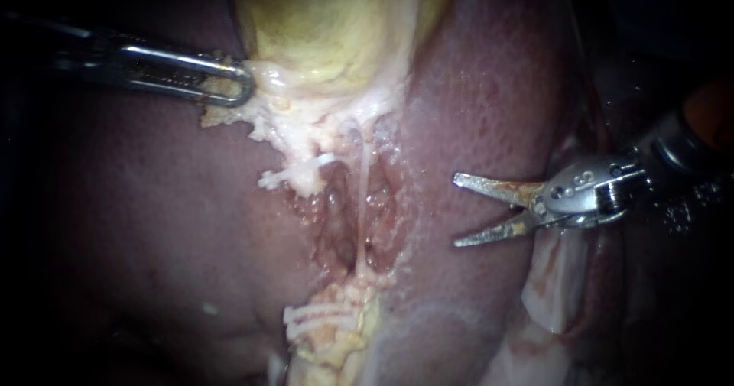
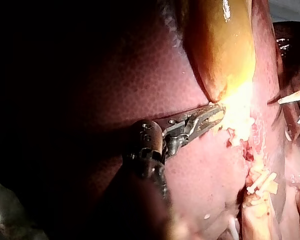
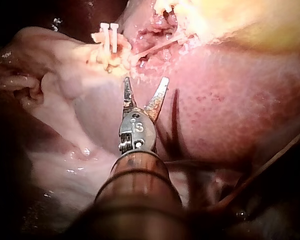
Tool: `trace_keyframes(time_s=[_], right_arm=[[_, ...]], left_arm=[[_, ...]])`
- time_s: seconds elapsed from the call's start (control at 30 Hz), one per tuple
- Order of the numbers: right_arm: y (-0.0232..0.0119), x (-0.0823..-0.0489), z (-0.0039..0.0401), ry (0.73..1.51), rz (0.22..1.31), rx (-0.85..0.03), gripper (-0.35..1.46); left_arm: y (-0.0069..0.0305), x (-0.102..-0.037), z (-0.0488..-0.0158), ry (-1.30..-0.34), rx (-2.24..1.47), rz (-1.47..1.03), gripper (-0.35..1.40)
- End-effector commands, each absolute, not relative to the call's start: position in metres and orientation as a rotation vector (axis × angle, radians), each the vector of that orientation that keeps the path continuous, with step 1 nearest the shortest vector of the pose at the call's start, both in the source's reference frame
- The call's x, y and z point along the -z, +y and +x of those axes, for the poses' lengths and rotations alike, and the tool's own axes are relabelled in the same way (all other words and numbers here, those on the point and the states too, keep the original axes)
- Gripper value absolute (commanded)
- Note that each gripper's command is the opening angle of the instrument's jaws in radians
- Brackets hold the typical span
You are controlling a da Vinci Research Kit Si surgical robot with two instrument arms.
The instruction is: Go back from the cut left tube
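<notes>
In the endoscope view my left instrument (image 1: 233,88) has its jaws closed on pale tissue (image 1: 267,103) at the lower end of the gallbladder (image 1: 336,27), apparently pulling it sideways so the dissected bed lies spread. The cut left tube (image 1: 302,176) shows as a stump bearing a white clip (image 1: 325,159), with a gap between it and the lower clips (image 1: 313,316). Beside it a thin strand (image 1: 360,202) crosses that gap uncut. My right instrument (image 1: 459,210) lies over the liver (image 1: 489,88), blades parted and empty, well apart from the stump. In the left wrist view the jaws pinch the same pale tissue just under the gallbladder, likely to hold tension. In the right wrist view the open blades point toward the clips but touch nothing, so I judge a straight pull-back is clear.
</notes>
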State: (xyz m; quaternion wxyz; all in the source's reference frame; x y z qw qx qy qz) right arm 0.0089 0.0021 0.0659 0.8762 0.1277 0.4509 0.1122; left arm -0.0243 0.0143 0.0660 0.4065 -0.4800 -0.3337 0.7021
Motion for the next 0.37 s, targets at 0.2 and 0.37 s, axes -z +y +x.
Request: trace_keyframes(time_s=[0.2,0.37], right_arm=[[0.0021,-0.066,0.0089,0.942,0.267,-0.234,1.45],[0.0021,-0.066,0.009,0.943,0.27,-0.233,1.45]], left_arm=[[0.0142,-0.0659,-0.0244,-0.845,-1.772,-1.206,-0.35],[0.0142,-0.0657,-0.0242,-0.846,-1.772,-1.206,-0.35]])
